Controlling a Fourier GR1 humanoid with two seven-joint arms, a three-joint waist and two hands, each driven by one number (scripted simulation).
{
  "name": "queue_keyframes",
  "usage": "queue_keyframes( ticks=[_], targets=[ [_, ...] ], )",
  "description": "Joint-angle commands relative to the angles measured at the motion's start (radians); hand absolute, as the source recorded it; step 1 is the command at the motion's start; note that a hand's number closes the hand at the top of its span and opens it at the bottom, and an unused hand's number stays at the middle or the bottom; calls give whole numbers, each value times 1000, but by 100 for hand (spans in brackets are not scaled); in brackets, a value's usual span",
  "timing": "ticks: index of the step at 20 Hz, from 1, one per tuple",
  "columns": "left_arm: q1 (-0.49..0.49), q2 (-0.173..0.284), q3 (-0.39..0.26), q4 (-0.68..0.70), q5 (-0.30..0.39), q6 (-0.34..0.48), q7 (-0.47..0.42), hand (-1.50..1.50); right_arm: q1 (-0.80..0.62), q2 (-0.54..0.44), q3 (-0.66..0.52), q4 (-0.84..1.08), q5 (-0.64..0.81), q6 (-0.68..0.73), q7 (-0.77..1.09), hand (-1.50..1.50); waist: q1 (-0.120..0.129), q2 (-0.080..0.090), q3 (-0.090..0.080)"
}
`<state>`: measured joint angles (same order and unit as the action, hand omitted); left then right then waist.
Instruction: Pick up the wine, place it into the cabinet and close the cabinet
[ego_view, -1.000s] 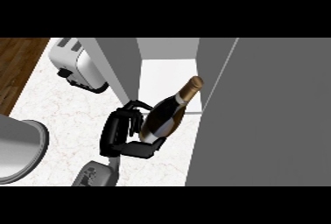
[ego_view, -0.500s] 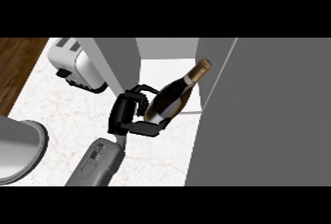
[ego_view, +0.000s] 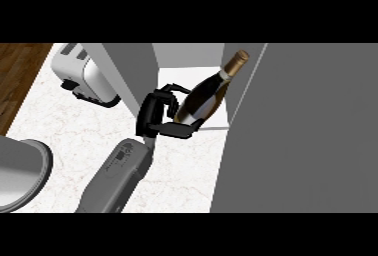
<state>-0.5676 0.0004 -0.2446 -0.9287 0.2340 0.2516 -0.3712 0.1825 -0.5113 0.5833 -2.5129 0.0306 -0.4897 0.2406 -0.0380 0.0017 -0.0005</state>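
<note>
The large grey cabinet door (ego_view: 303, 130) fills the right side of the head view and hides whatever lies behind it; only one arm shows, and which of the robot's hands it carries cannot be told for certain (it enters near the lower middle). The lower part of the wine bottle (ego_view: 207, 95) is partly covered by the black hand (ego_view: 159, 117). The bottle is dark with a pale label near its base and a gold foil neck, tilted so the neck points up and to the right. It sits at the cabinet opening (ego_view: 188, 62), its base just above the white shelf edge. The fingers are curled round the bottle's lower body. A white toaster (ego_view: 88, 82) stands on the marble counter (ego_view: 66, 130) to the left, and a grey rounded object (ego_view: 18, 175) is cut off at the left edge.
</note>
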Motion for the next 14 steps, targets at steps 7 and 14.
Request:
queue_keyframes(
  ticks=[7,14],
  targets=[
    [-241,0,26,273,106,24,-34,150,82,-8,36,-185,-30,23,36,-150,-16,3,0],
    [-322,0,-31,454,95,115,-74,150,85,-1,28,-178,-57,48,-13,-150,-35,8,0]
  ],
)
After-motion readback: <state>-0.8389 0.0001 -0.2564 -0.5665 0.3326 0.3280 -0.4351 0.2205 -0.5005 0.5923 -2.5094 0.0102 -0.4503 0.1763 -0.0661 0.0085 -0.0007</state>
